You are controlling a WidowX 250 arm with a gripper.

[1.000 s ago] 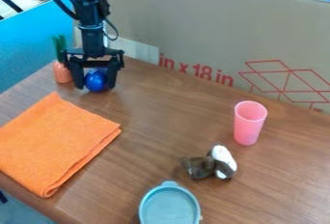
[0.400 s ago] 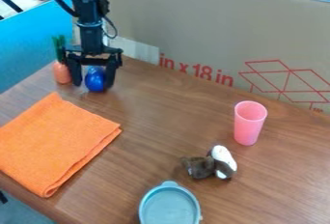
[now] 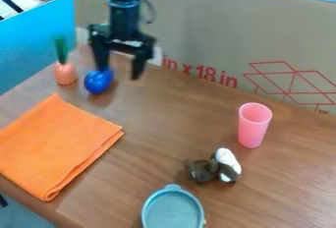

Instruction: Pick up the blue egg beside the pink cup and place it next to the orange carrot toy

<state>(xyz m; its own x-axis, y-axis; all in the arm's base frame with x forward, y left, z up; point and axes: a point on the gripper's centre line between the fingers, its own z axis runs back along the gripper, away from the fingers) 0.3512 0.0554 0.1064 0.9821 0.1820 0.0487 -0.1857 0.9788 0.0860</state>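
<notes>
The black gripper [image 3: 119, 74] hangs above the table's back left part, its fingers apart with nothing between them. The fingertip on the left in the view is close to the top of a blue round object [image 3: 98, 81] that rests on the wood; whether they touch I cannot tell. Left of the blue object stands an orange carrot-like toy [image 3: 65, 73] with a green top. A folded orange cloth [image 3: 59, 146] lies at the left, in front of both.
A pink cup [image 3: 254, 125] stands upright at the right. In front of it lies a brown and white plush toy [image 3: 215, 166]. A grey-blue lidded bowl [image 3: 173, 210] is at the front edge of the view. A cardboard panel [image 3: 197, 30] runs along the back.
The gripper has risen and moved right, off the blue object that was between its fingers. The blue object has stayed on the table in nearly the same spot.
</notes>
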